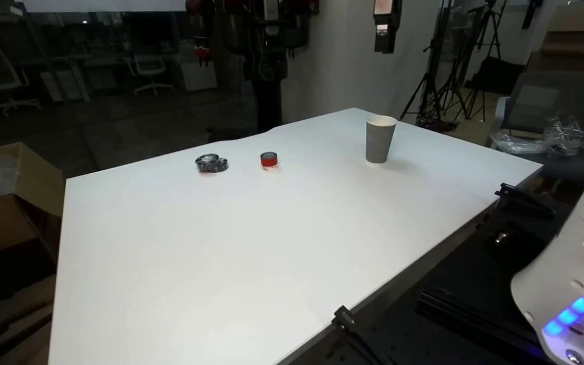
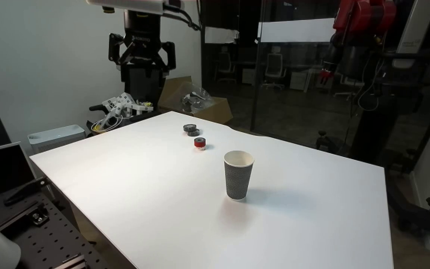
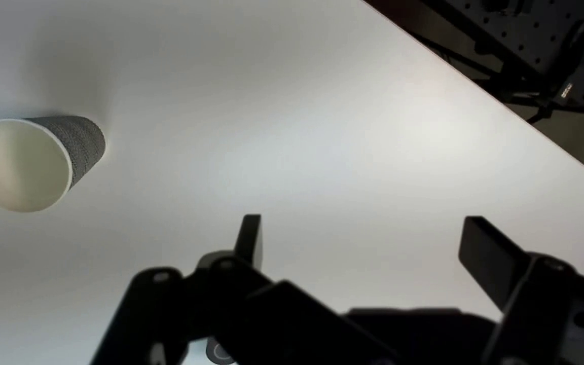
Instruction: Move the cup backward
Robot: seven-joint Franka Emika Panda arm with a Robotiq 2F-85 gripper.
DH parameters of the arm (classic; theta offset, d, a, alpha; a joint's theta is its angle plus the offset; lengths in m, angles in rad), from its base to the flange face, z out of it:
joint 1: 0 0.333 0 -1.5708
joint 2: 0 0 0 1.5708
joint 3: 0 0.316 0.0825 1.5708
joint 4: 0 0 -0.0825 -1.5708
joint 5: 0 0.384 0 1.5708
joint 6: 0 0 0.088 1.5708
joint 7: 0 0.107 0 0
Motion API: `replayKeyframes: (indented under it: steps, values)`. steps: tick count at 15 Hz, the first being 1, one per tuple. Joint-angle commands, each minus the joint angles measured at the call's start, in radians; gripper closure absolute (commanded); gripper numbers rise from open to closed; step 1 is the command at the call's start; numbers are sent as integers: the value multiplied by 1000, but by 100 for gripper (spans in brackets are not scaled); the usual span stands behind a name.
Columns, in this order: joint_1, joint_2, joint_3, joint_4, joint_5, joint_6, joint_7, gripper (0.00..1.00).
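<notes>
The cup is a grey textured paper cup with a pale rim and inside. It stands upright on the white table, shown in both exterior views (image 1: 379,141) (image 2: 237,181). In the wrist view the cup (image 3: 81,139) lies at the left edge, its mouth facing the camera. My gripper (image 3: 365,233) is open in the wrist view, with bare table surface between its wide-apart fingers. In an exterior view the gripper (image 2: 143,73) hangs high above the table, apart from the cup. Nothing is held.
The white table (image 1: 195,253) bears a red tape roll (image 1: 269,160) and black tape rolls (image 1: 211,163); they also show in an exterior view as the red roll (image 2: 200,142) and black rolls (image 2: 190,129). Cardboard boxes (image 1: 38,177) stand beyond the table. Black clamps (image 1: 343,318) grip its edge.
</notes>
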Motion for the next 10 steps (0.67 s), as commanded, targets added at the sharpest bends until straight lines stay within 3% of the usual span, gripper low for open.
replayKeyframes:
  steps: [1,4,10]
  values:
    - [-7,13,-2,7,2,-2,-26,0]
    - [-10,14,11,-1,-18,46,-12,0]
    - [-85,205,74,5,-256,453,203,0]
